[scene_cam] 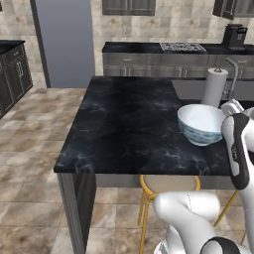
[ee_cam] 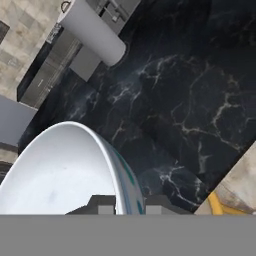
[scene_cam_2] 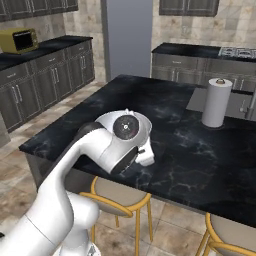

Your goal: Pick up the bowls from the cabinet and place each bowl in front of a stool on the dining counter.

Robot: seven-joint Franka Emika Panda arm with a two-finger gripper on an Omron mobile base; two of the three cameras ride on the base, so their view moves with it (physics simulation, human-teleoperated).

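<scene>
1. I find the claw (ee_cam: 127,206) closed on the rim of the blue-patterned bowl (scene_cam: 200,123), one finger inside the wall and one outside, as the hand view shows.
2. In the left base view the bowl is upright over the near right part of the desk (scene_cam: 126,124), the black white-veined island top. I cannot tell from that view whether its base touches the marble or hangs just above it.
3. The bowl's inside is plain white; the blue floral pattern runs round its outer wall.
4. A stool (scene_cam: 168,186) with a beige seat and yellow frame stands under the desk's near overhang, just left of the bowl's position in the left base view. In the right base view I see a second stool (scene_cam_2: 232,237) further right along the same edge.
5. A paper towel roll (scene_cam_2: 216,102) stands upright on the desk, beyond the bowl and apart from it.
6. In the right base view the robot's own wrist covers the bowl, so I cannot confirm its placement from that side.
7. Far background: a narrower black-topped counter with a gas hob (scene_cam: 182,47) against the tiled wall, and a yellow microwave (scene_cam_2: 19,40) on the left-hand counter.
</scene>
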